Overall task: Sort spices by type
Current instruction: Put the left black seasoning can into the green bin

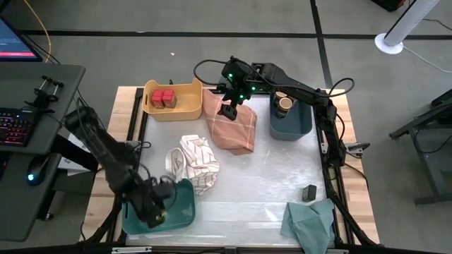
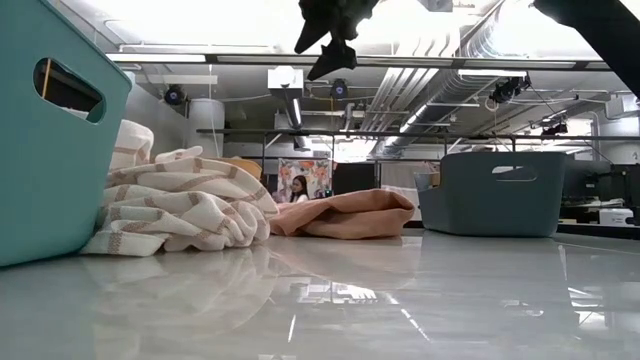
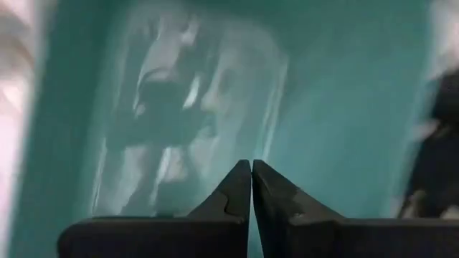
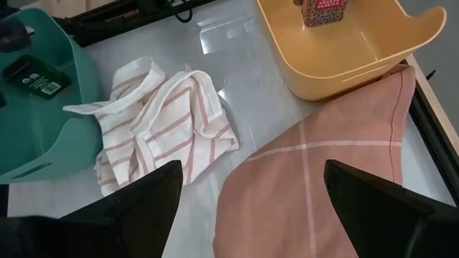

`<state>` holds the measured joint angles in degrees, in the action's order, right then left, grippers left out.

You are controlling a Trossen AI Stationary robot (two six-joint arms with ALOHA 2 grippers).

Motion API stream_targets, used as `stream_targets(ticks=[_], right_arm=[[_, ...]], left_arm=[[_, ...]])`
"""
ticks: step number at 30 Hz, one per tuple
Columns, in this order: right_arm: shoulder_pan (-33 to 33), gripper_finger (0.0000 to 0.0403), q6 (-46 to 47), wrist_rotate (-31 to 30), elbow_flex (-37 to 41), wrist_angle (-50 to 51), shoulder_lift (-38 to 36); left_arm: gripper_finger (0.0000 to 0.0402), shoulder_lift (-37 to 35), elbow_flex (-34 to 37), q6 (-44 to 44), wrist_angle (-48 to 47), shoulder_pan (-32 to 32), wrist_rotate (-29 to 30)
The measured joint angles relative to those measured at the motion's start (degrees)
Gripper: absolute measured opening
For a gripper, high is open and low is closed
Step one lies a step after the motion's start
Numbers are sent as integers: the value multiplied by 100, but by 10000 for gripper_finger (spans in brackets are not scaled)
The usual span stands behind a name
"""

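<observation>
My left gripper (image 1: 159, 213) is shut inside the teal bin (image 1: 185, 194) at the near left, pointing down at the bin's floor (image 3: 344, 93) with nothing between its fingers. A black spice block (image 4: 37, 77) lies in that bin. Red-topped spices (image 1: 164, 98) sit in the yellow bin (image 1: 185, 106), and tan-topped jars (image 1: 284, 102) sit in the blue bin (image 1: 300, 123). Another black block (image 1: 309, 192) rests flat on the table at the near right. My right gripper (image 4: 252, 168) hangs open above the orange cloth (image 1: 233, 130).
A striped cloth (image 1: 195, 162) lies crumpled beside the teal bin. A green cloth (image 1: 311, 222) lies at the near right corner. Bare table top (image 1: 261, 176) stretches between the cloths. A desk with a keyboard (image 1: 18, 123) stands to the left of the table.
</observation>
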<state>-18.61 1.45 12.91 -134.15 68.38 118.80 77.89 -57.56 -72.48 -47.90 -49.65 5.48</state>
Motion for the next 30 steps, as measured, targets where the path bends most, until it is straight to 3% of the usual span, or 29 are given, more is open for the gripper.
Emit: stream_targets(ticks=[9, 16, 22, 30], right_arm=[[-7, 336, 64, -63, 0, -99, 0], [-48, 336, 153, -72, 0, -223, 0], [-50, 336, 153, -76, 0, -232, -1], [-50, 336, 153, -76, 0, -306, 0]], left_arm=[[0, 916, 7, -179, -120, -415, -582], [0, 948, 7, 10, -177, -521, -1026], [0, 948, 7, 198, -861, -722, -1377], [0, 931, 7, 377, -1069, -749, -1432]])
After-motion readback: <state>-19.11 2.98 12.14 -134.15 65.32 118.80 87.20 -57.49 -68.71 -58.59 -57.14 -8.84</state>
